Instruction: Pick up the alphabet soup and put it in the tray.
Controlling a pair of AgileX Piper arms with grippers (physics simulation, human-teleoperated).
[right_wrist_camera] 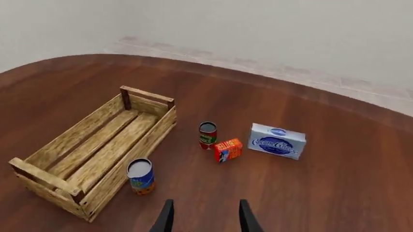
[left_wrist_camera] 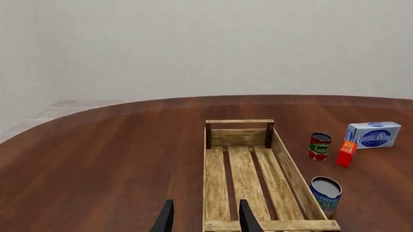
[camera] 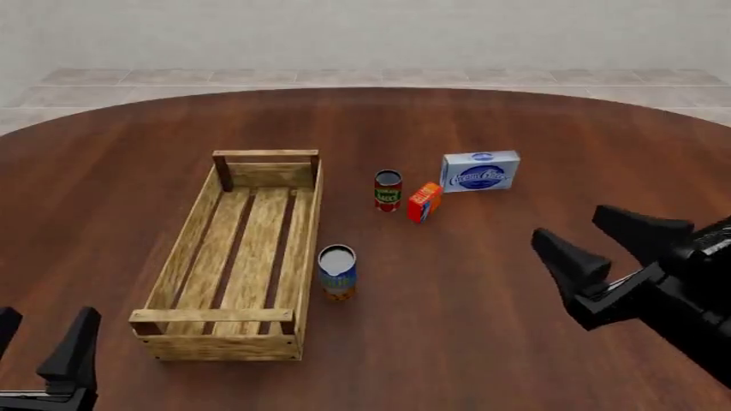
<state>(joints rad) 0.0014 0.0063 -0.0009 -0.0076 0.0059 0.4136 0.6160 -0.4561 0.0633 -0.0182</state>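
Alphabet soup (camera: 337,271) stands upright just beside tray (camera: 194,244) w/ both arms' fingers wide & empty, so right gripper (camera: 611,241) risks tipping can or grabbing red-green can (camera: 389,190).

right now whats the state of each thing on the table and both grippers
soup can: upright on the table beside the tray, not gripped
tray: empty
red-green can: upright
orange box: standing beside the red-green can
blue-white box: lying on its long edge
left gripper: open, holding nothing
right gripper: open, holding nothing
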